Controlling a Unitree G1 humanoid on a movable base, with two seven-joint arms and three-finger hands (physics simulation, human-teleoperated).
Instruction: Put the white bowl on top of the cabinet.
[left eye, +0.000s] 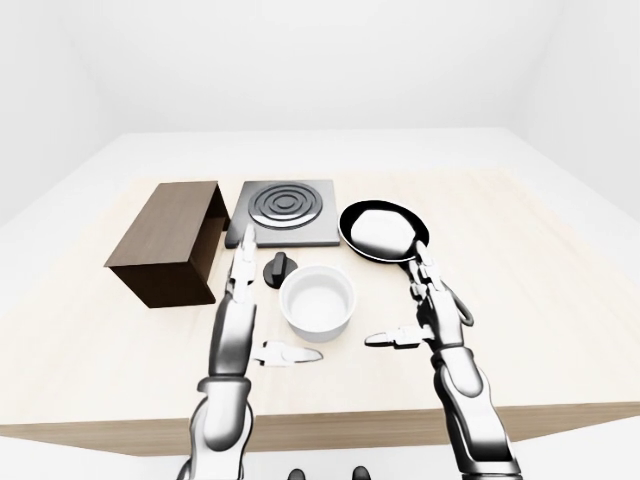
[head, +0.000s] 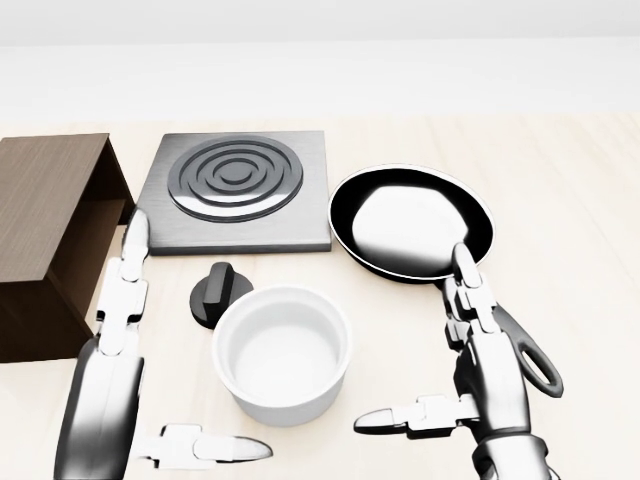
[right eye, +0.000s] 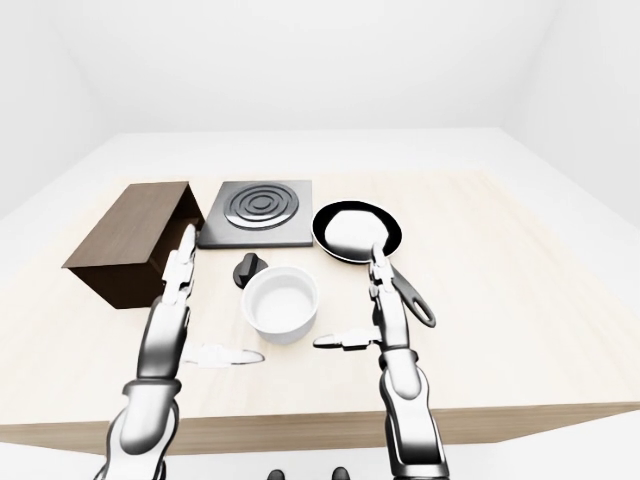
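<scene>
Bowl: the white bowl (head: 283, 352) sits upright and empty on the bench (head: 580, 250), between both hands, not yet gripped.
Left hand: the left hand (head: 120, 350) stands beside the bowl's left, fingers spread, thumb out, touching nothing.
Right hand: the right hand (head: 470, 370) is likewise spread, to the bowl's right.
Cabinet: the brown cabinet (left eye: 172, 240) is at the view's left, its top bare.
Risk: a two-sided squeeze on the smooth wall could slip or tip the bowl.
Obstacles: a black knob (head: 220, 291) sits just above the bowl; the frying pan (head: 410, 220) handle lies by the right hand; the hotplate (head: 235, 190) is beyond.
</scene>
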